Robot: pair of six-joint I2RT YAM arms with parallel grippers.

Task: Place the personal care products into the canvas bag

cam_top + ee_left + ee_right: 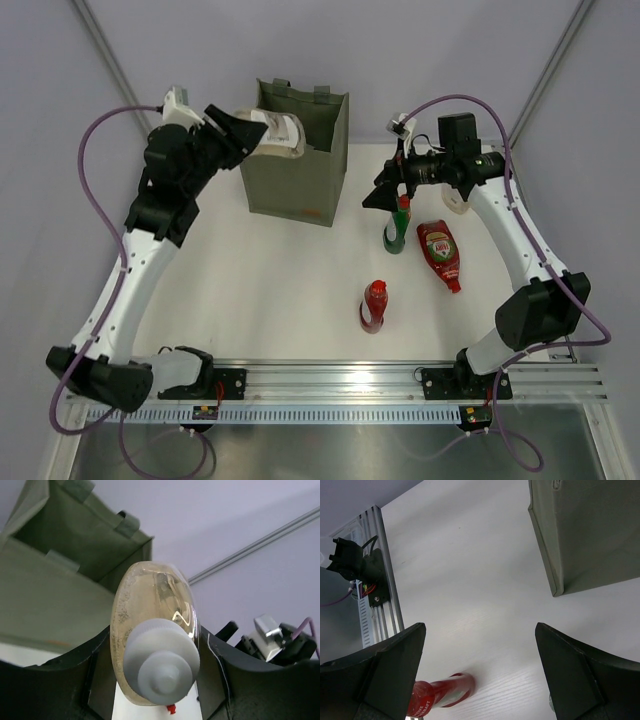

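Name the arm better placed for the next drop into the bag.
Left: the left gripper holds the amber bottle at the open canvas bag; the right gripper hangs open, empty, by the green bottle.

The white counter (270, 290) carries an olive bag (295, 170) standing upright toward its far side, left of centre, with an orange label low on its near face. To the right of the bag, a green bottle (395, 235) with a red cap stands upright. Just beside it, further right, a red bottle (440, 255) lies flat, its cap pointing to the near edge. A second red bottle (373, 307) seems to stand upright nearer the front, well apart from the bag. A pale bottle (455, 203) sits at the far right, mostly hidden. A metal rail (340, 378) runs along the near edge.
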